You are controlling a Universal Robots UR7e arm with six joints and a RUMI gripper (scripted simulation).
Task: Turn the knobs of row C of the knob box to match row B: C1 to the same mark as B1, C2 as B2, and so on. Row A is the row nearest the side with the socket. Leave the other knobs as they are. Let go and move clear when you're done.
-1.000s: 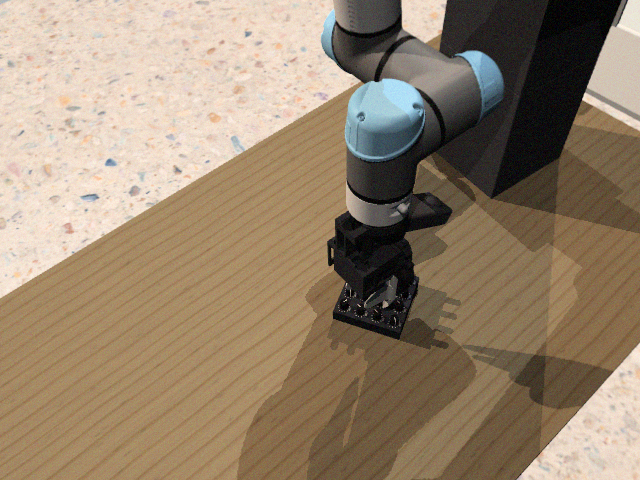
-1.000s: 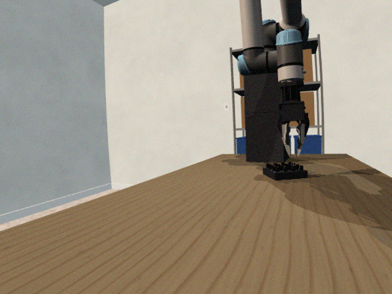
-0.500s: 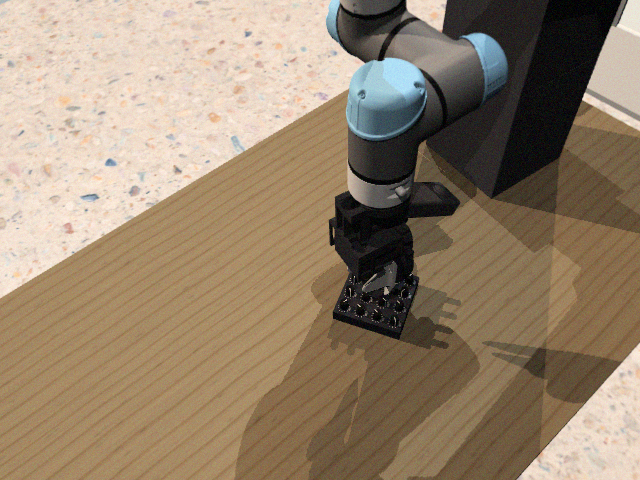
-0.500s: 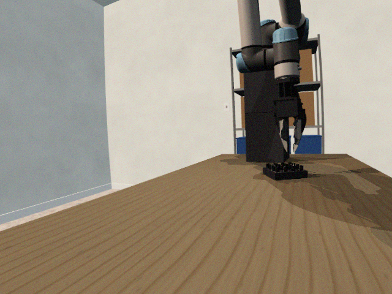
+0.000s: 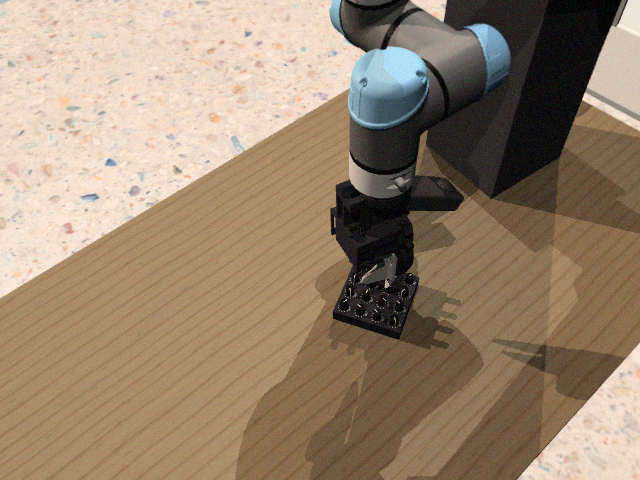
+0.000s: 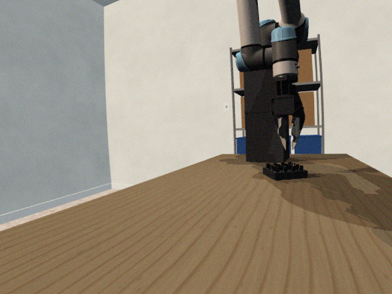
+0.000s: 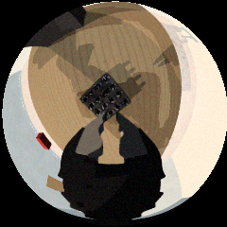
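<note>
Narrow-Set Jaws Hung Above Black Knob Box

The black two-jaw gripper with pale grey fingertips [image 5: 378, 277] [image 6: 290, 148] pointed downward above the box, well clear of the knobs. Its jaws stood only a little apart, with nothing between them. The square black knob box with short upright black knobs [image 5: 368, 321] [image 6: 291, 174] [image 7: 105, 96] lay flat on the brown wood-grain table [image 5: 170, 289] [image 6: 190, 221] [image 7: 61, 99], in front of the tall dark pedestal [image 5: 478, 155] [image 6: 260, 133]. The knob marks were too small to read reliably.

The end effector [image 5: 375, 283] [image 6: 289, 149] [image 7: 111, 113] has been raised a little farther above the knob box [image 5: 367, 324] [image 6: 291, 174] [image 7: 105, 95] and shifted slightly to the left in the exterior view. Its housing has been turned, and the gap between its fingertips looks narrower there. In the top view, more of the knobs [image 5: 382, 300] are uncovered, and the arm's shadow [image 5: 527, 348] on the table [image 5: 155, 310] [image 6: 190, 237] [image 7: 61, 90] has been displaced to the right.
</note>
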